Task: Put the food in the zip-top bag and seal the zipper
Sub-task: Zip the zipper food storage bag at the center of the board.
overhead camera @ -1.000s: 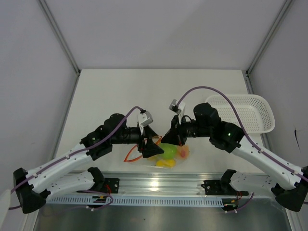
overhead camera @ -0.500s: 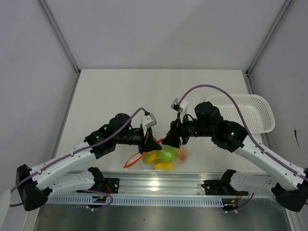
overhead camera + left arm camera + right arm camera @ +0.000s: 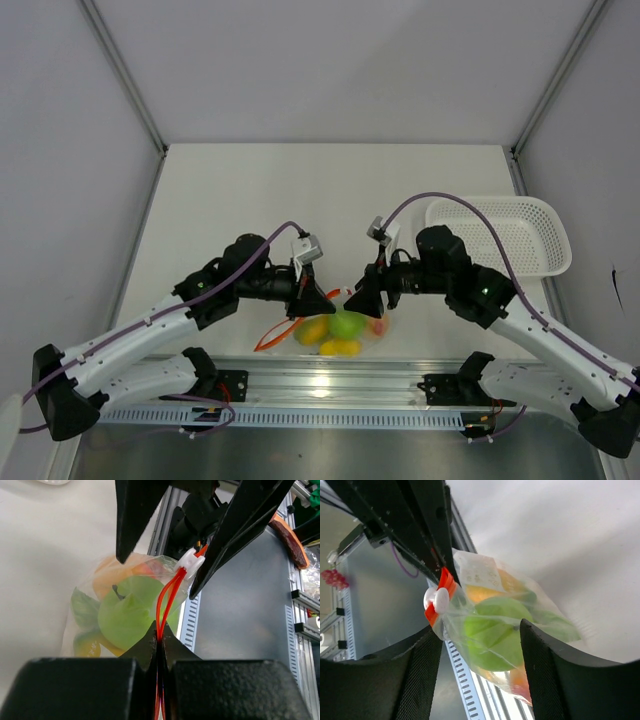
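In the top external view, both arms meet low in the centre of the frame. The zip-top bag (image 3: pixel 342 328) hangs from the left gripper just beneath them, near the lower edge, with the food (image 3: pixel 347 323) showing through it as yellow, green and pink pieces. No loose pieces show elsewhere, so the filling looks done. The left gripper (image 3: pixel 303 300) and right gripper (image 3: pixel 360 300) sit close over the bag's top. The white mesh basket (image 3: pixel 548 222) stands well apart at the right.

In the left wrist view, the left jaws at the bottom centre are pressed together on the zipper (image 3: pixel 165 602). From there its two orange-red tracks run up, slightly parted, to a white slider (image 3: pixel 189 564) right of centre. That gap suggests the stretch is not yet sealed. A green apple (image 3: pixel 127 612) fills the pouch left of centre.

In the right wrist view, the right jaws stand wide at the lower left and lower right, gripping nothing, with the bag between them. The slider sits left of centre. Sealing looks like the step left.
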You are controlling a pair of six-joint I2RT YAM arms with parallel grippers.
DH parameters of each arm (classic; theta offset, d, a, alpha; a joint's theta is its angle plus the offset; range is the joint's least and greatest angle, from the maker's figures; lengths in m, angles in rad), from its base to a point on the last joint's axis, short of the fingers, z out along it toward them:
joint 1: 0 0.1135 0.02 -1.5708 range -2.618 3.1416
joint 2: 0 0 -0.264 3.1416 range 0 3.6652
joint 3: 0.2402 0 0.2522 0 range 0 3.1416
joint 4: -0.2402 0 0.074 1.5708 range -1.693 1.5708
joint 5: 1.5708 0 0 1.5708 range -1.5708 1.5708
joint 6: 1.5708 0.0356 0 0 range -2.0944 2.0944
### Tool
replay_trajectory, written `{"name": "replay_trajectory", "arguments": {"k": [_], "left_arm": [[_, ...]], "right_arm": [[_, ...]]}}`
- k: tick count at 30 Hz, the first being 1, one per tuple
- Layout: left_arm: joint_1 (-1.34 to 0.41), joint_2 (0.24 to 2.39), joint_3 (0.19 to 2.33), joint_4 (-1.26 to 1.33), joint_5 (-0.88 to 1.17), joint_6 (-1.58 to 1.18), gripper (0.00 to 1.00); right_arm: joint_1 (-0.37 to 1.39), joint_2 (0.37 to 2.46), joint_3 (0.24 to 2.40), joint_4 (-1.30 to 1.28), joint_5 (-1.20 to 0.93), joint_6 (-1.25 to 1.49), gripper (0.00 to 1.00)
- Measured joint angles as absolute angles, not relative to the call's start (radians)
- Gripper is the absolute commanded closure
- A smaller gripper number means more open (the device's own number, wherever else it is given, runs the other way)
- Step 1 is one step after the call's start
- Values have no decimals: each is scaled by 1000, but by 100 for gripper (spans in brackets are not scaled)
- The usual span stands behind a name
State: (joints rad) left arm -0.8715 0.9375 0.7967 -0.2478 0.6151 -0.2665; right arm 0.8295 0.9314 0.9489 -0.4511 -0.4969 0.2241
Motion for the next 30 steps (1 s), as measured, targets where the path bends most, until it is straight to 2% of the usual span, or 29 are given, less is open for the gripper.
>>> {"name": "replay_trajectory", "arguments": {"k": [6,8,11,12,14,18,19,20,22,23,25,26,30], "left_arm": [[-860,937,791,-228,649,-293,99],[-859,937,784,-212,662,-300,99],[-855,937,776,-202,675,-313,99],[-854,937,774,-198,680,-315,100],[-850,937,770,-194,687,-317,100],[-842,937,764,-192,694,-324,99],[-840,936,764,-192,694,-324,97],[-838,934,764,-192,695,-324,86],[-834,927,761,-184,696,-330,75],[-833,922,760,-181,695,-331,64],[-832,905,757,-174,691,-337,56],[-831,894,756,-171,685,-339,49],[-831,847,757,-161,625,-342,44]], "right_arm": [[830,904,879,-349,-569,236,59],[830,900,868,-306,-589,244,63],[830,899,854,-253,-615,255,76],[830,900,849,-240,-622,258,88],[830,904,841,-216,-638,266,100],[828,917,831,-195,-645,281,100],[828,918,831,-191,-643,281,100],[828,918,831,-189,-641,284,100],[828,916,831,-187,-632,290,100],[828,916,831,-187,-626,295,100],[828,913,825,-178,-613,307,100],[829,910,820,-172,-607,315,100],[837,905,799,-151,-579,341,100]]}}
